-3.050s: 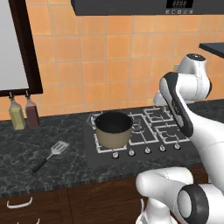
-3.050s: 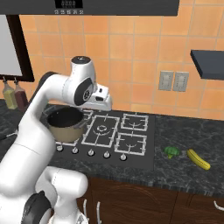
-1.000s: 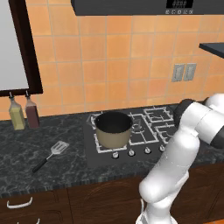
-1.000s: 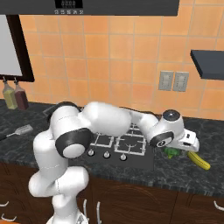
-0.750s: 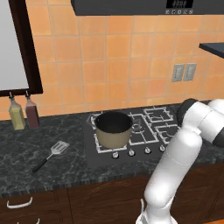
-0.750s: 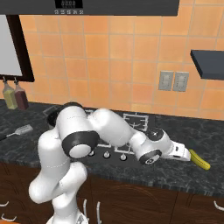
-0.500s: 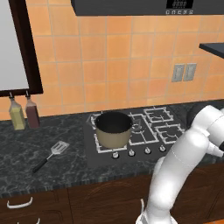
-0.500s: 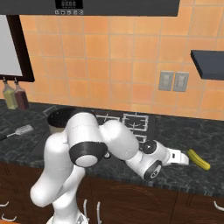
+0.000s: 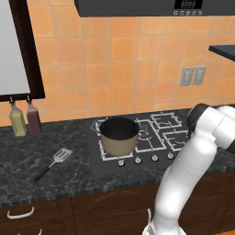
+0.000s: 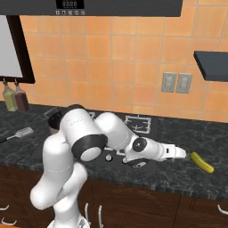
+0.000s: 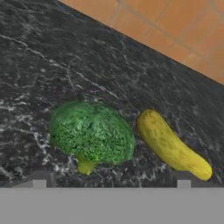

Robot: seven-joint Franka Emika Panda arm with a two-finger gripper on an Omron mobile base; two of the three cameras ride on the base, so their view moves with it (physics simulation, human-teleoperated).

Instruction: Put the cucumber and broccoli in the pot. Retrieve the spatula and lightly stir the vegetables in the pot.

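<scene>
Tool (image 10: pixel 183 153) low over the tabletop's (image 11: pixel 65 65) right end; jaw open and empty. Broccoli (image 11: pixel 91 133) beside cucumber (image 11: pixel 172 146), apart.

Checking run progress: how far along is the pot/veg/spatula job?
Done: nothing; the pot looks empty on the stove. In hand: the gripper is low over the counter, aimed at the broccoli and cucumber, both lying loose. Left: both vegetables into the pot, then fetch the spatula and stir.
</scene>
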